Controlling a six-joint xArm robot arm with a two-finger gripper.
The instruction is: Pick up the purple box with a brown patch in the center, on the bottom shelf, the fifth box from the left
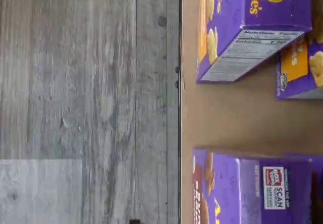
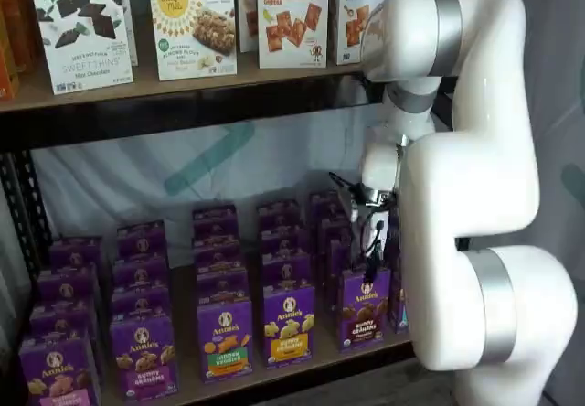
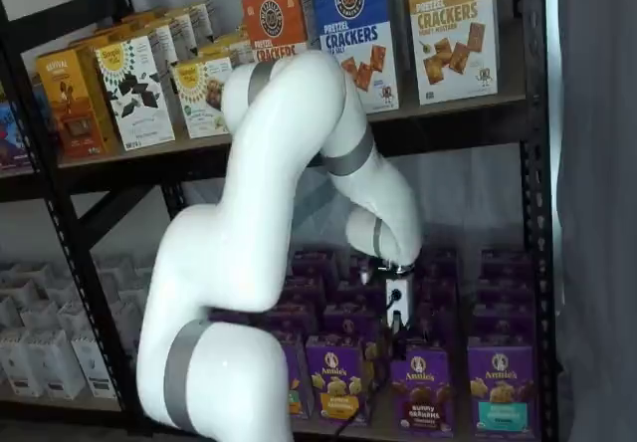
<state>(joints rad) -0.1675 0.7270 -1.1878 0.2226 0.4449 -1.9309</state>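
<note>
The purple box (image 2: 364, 310) with dark brown bunny crackers and a brown band stands upright in the front row of the bottom shelf (image 2: 302, 368). It shows in both shelf views (image 3: 420, 390). My gripper (image 2: 372, 252) hangs from the white arm just above that box's top, with the black fingers pointing down (image 3: 395, 315). The fingers are wide open and no box is in them. The wrist view shows the shelf's brown board (image 1: 227, 113) with purple cartons on either side of a bare strip. I cannot tell which carton is which there.
A purple carton with a yellow band (image 2: 289, 322) stands left of the purple box, and one with a green band (image 3: 501, 382) stands right of it. More purple cartons fill the rows behind. The upper shelf holds cracker boxes (image 2: 292, 17). Grey plank floor (image 1: 86, 103) lies below the shelf edge.
</note>
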